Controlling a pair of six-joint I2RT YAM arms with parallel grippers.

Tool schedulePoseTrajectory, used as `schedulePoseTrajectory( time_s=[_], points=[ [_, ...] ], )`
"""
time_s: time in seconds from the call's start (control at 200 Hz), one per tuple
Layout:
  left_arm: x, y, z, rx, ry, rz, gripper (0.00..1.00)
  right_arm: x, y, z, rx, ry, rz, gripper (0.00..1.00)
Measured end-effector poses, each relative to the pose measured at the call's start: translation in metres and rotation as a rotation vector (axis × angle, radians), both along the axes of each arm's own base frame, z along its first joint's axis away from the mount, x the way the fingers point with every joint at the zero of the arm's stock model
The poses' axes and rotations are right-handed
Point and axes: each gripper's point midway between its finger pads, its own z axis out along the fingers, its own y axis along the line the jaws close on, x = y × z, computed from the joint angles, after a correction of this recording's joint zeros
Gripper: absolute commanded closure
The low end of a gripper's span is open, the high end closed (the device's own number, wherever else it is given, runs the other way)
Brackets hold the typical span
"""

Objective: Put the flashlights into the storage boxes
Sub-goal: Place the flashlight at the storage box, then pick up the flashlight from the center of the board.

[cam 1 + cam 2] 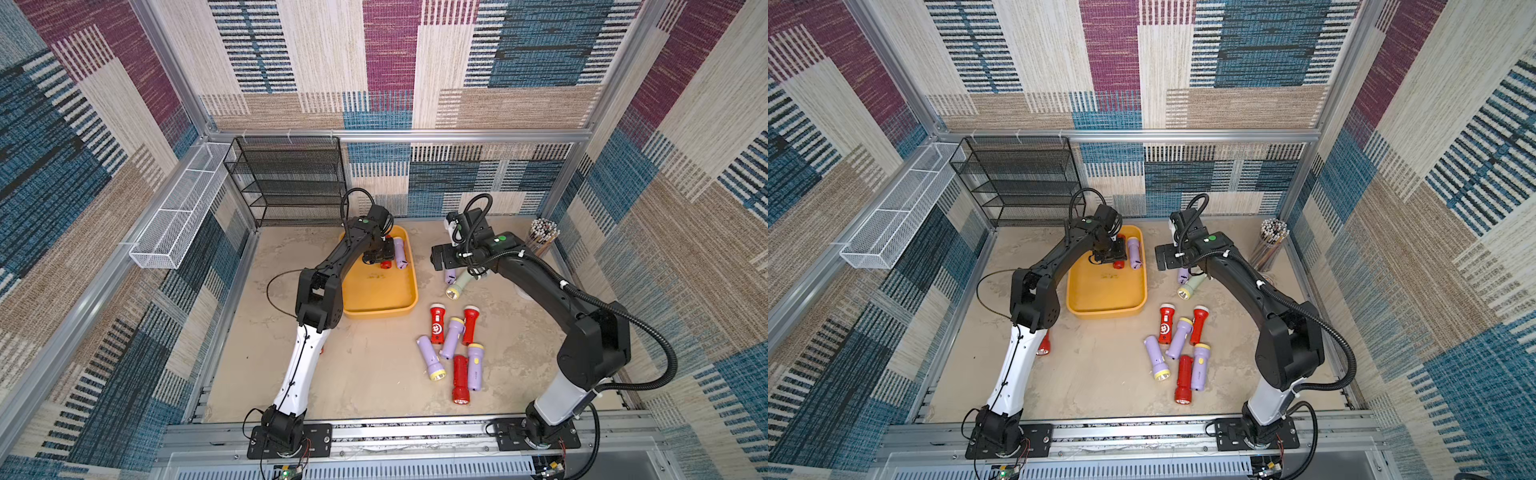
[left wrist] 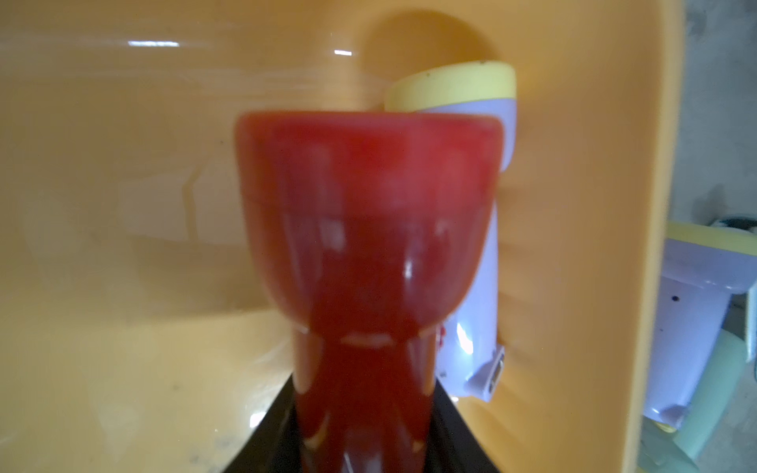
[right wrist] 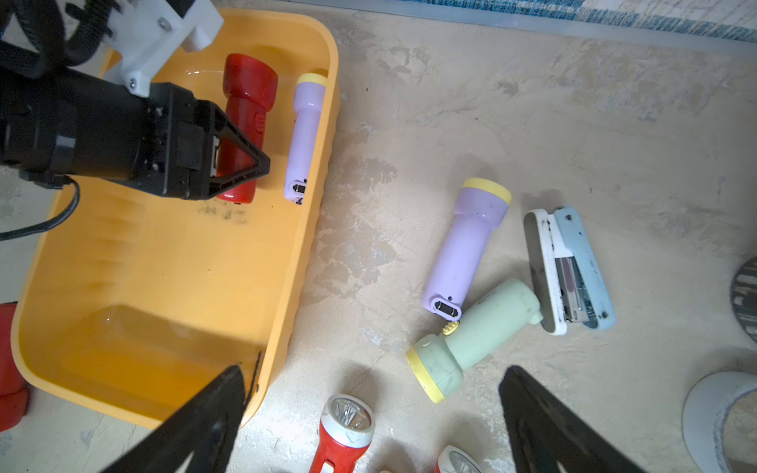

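Watching from nearby, I see the left gripper [image 3: 250,168] pinching the red flashlight [image 3: 250,86] low inside the yellow tray [image 3: 164,266], the right gripper [image 3: 375,368] wide open and empty, and lifting before it lets go could pull that flashlight out or knock the lilac flashlight [image 3: 305,135].

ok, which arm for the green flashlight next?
Right. The right gripper, open, hangs near the green flashlight; the left gripper is in the tray, jaws around a red flashlight.
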Motion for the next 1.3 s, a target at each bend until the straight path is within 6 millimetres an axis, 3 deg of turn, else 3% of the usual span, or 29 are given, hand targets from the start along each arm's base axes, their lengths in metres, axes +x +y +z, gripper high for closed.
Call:
schedulePoseTrajectory(
  time_s=[0.11, 0.215, 0.531, 0.671, 0.836, 0.876, 0.931, 0.962, 1.027, 1.172, 1.222, 1.297],
  points=[
    [0.005, -0.001, -0.004, -0.004, -0.008, 0.003, 0.55, -0.003, 0.0, 0.002, 0.006, -0.003, 0.003, 0.0],
    [0.007, 0.0, -0.012, -0.006, 0.001, 0.009, 0.41, -0.005, -0.001, 0.005, 0.008, -0.009, 0.003, 0.0],
    [0.001, -0.002, -0.005, -0.028, 0.011, 0.005, 0.4, -0.014, -0.006, 0.009, 0.018, -0.016, -0.009, 0.0],
    [-0.007, 0.001, 0.028, -0.03, -0.03, 0.005, 0.41, -0.017, -0.008, 0.008, 0.023, -0.021, -0.014, 0.0],
    [-0.029, 0.003, 0.095, 0.025, -0.161, -0.018, 0.38, -0.012, -0.009, 0.011, 0.021, -0.04, -0.031, 0.0],
    [-0.037, 0.004, 0.111, 0.04, -0.201, -0.022, 0.3, -0.009, -0.009, 0.013, 0.019, -0.049, -0.036, 0.0],
    [-0.052, 0.008, 0.126, 0.051, -0.245, -0.023, 0.03, -0.005, -0.008, 0.016, 0.021, -0.064, -0.04, 0.0],
    [-0.062, 0.011, 0.129, 0.045, -0.258, -0.018, 0.01, -0.003, -0.007, 0.017, 0.024, -0.071, -0.04, 0.0],
    [-0.079, 0.024, 0.12, 0.01, -0.251, 0.04, 0.01, 0.001, -0.005, 0.018, 0.033, -0.082, -0.041, 0.0],
    [-0.106, 0.039, 0.063, -0.074, -0.096, 0.132, 0.01, 0.01, 0.003, 0.014, 0.05, -0.078, -0.026, 0.0],
    [-0.111, 0.032, 0.062, -0.075, -0.091, 0.117, 0.01, 0.013, 0.007, 0.014, 0.06, -0.076, -0.017, 0.0],
    [-0.122, 0.011, 0.083, -0.089, -0.145, 0.054, 0.01, 0.018, 0.012, 0.014, 0.072, -0.074, -0.005, 0.0]
  ],
)
